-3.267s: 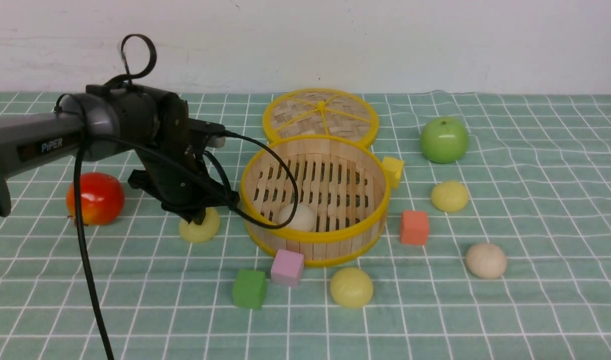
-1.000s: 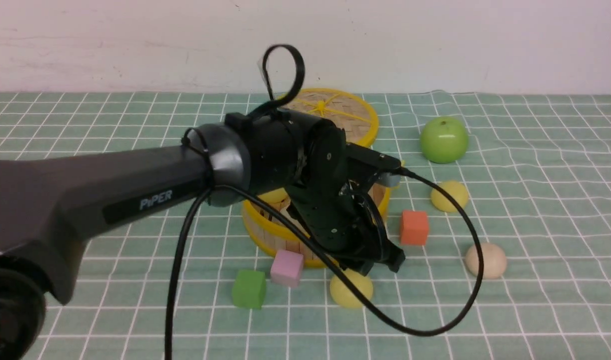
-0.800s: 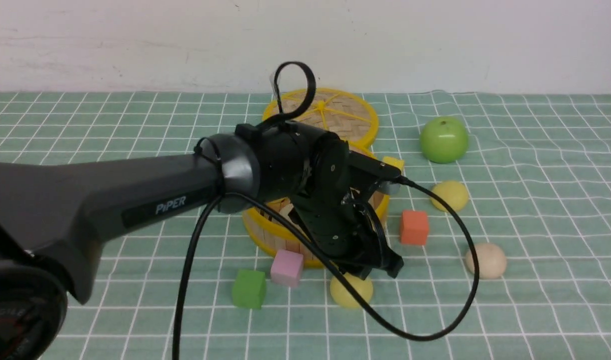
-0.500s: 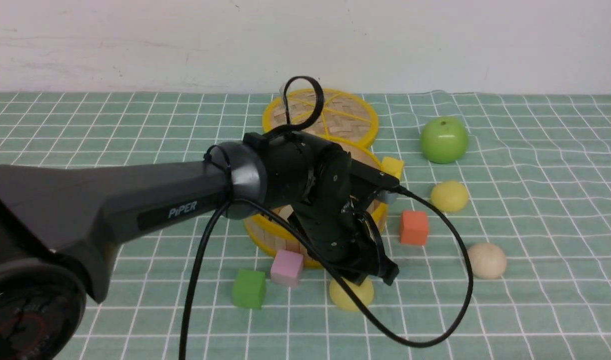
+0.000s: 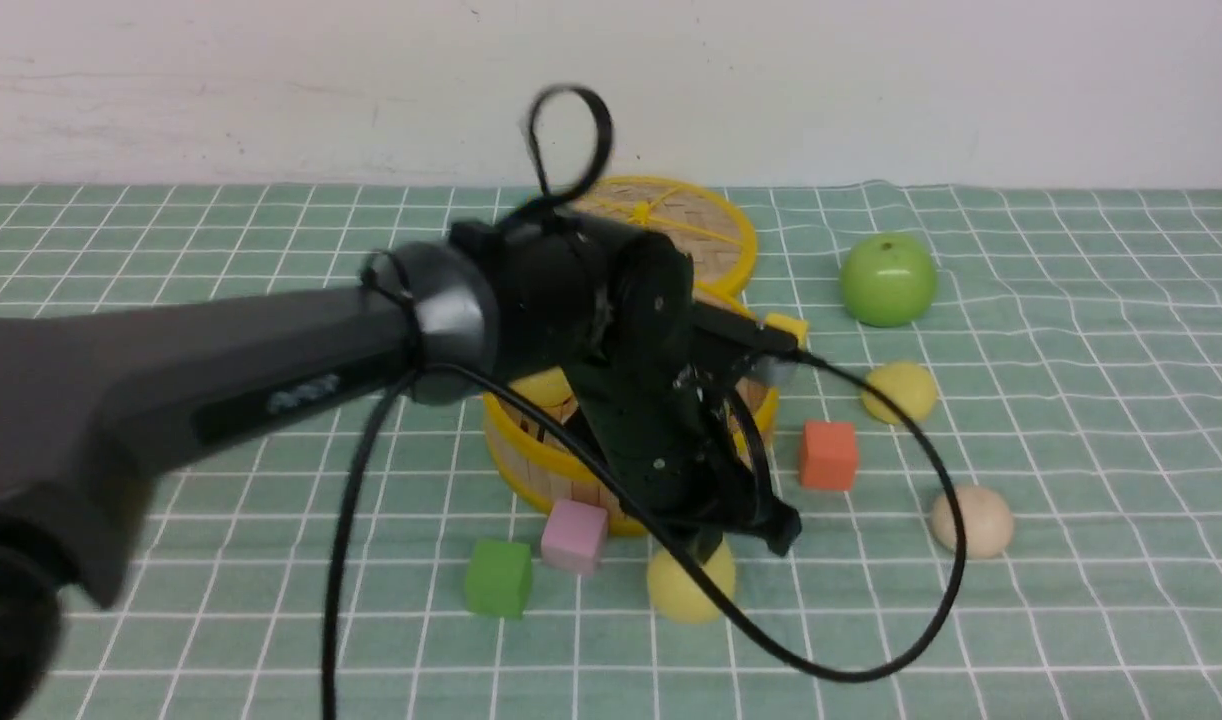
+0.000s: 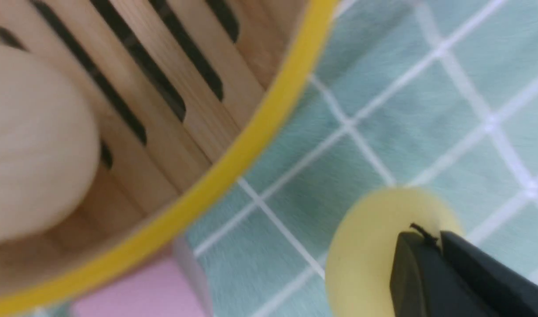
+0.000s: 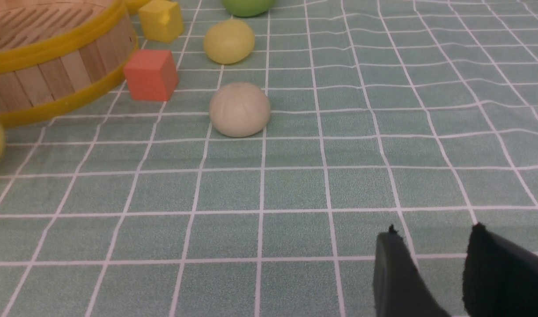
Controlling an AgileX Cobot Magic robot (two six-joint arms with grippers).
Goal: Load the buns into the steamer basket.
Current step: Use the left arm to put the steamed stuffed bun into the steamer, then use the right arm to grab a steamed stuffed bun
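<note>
The steamer basket (image 5: 533, 462) stands mid-table, mostly behind my left arm. A beige-white bun (image 6: 31, 145) lies on its slatted floor, and a bit of a pale yellow bun (image 5: 543, 386) shows inside under the arm. Just in front of the basket a pale yellow bun (image 5: 691, 588) lies on the cloth. My left gripper (image 6: 429, 237) is shut right over that bun (image 6: 361, 255), its fingers pressed together with nothing between them. Further right lie a yellow bun (image 5: 899, 392) and a beige bun (image 5: 971, 521). My right gripper (image 7: 432, 233) hovers open and empty, well short of the beige bun (image 7: 239, 109).
The woven lid (image 5: 676, 225) lies behind the basket, with a green apple (image 5: 888, 280) to its right. Cubes lie around the basket: yellow (image 5: 789, 328), orange (image 5: 828, 455), pink (image 5: 574, 535), green (image 5: 498, 577). The left arm's cable (image 5: 871, 665) loops over the cloth.
My left gripper's jaws have closed over the front yellow bun without taking hold of it. The bun has shifted slightly left. The arm has lifted a little.
</note>
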